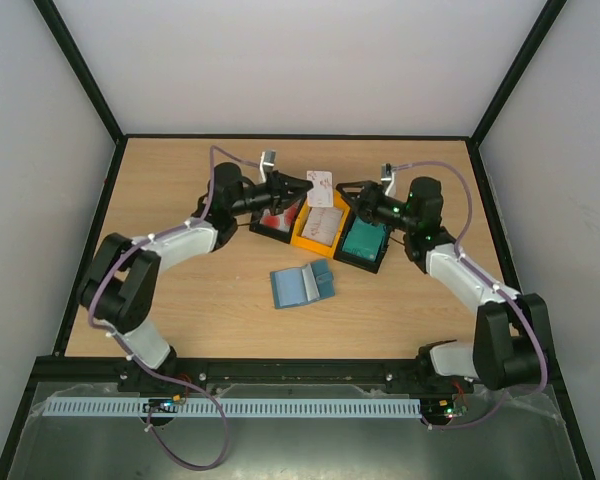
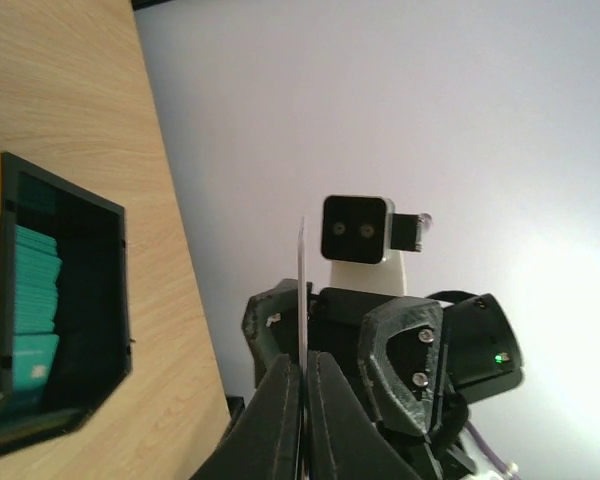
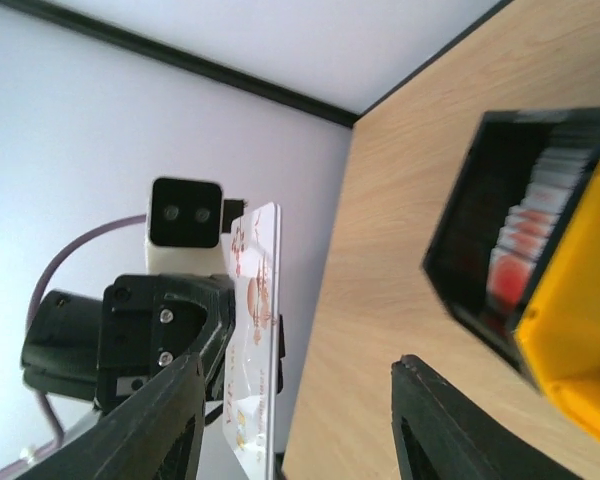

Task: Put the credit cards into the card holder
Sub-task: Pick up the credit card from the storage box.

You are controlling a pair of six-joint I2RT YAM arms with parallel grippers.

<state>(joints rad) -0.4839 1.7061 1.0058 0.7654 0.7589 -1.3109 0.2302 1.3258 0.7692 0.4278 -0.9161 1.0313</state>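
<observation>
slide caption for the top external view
Left gripper holds a red-and-white credit card aloft near the bins; the card holder lies open nearer the arms.

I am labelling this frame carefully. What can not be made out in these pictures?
- card: left wrist view shows only its edge.
- card holder: too small in top view for its pockets; outside both wrist views.
- stacked red cards: blurred in right wrist view, uncountable.

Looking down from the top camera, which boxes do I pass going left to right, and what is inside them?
left black bin with red-and-white cards → yellow bin → right black bin with green-teal cards
</observation>
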